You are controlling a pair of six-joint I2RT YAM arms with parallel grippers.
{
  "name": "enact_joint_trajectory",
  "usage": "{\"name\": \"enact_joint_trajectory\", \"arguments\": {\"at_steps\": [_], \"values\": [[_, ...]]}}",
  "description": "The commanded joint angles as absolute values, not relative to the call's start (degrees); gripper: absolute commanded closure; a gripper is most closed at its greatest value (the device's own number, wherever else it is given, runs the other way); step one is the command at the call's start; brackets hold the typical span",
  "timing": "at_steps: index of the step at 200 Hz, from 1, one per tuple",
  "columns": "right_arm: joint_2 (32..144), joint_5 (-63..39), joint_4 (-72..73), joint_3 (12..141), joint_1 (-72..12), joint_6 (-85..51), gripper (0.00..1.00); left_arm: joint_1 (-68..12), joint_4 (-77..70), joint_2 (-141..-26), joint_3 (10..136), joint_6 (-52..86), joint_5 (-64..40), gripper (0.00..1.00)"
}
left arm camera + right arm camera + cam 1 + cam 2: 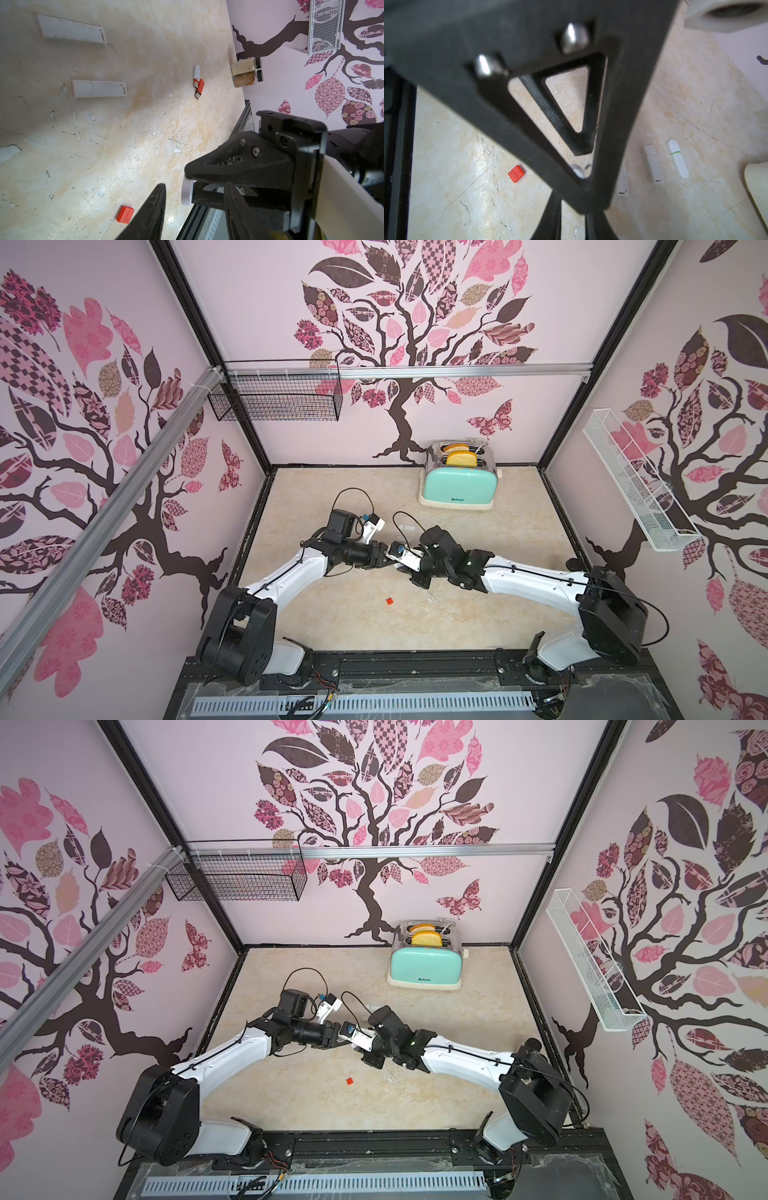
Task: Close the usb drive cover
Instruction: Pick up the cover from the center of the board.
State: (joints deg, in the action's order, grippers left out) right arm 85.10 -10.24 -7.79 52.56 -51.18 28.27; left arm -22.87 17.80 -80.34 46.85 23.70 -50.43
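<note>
Clamped shut in the right gripper (189,185): the white usb drive (186,195), raised off the table (332,635) mid-scene. Flanked by the left gripper (195,186), fingers parted, gripping nothing. Lying loose on the table nearer the front: the red cover (389,601).

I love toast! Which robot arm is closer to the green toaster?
Right. The right arm bends just in front of the mint-green plastic toaster; the left arm is farther off, out to the robot's left of it.
</note>
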Motion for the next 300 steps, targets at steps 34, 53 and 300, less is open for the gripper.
{"name": "enact_joint_trajectory", "arguments": {"at_steps": [34, 53, 300], "values": [[83.87, -11.51, -5.66, 53.43, -51.11, 27.12, 0.83, -23.86, 18.40, -80.94, 47.84, 23.10, -51.48, 0.68], [83.83, -11.60, -4.53, 53.33, -51.09, 26.85, 0.83, -23.86, 18.71, -80.83, 47.96, 23.19, -51.38, 0.78], [83.05, 2.61, -27.00, 54.45, -28.68, -7.73, 0.23, -18.77, 25.17, -78.32, 50.83, 17.52, -45.20, 1.00]]}}
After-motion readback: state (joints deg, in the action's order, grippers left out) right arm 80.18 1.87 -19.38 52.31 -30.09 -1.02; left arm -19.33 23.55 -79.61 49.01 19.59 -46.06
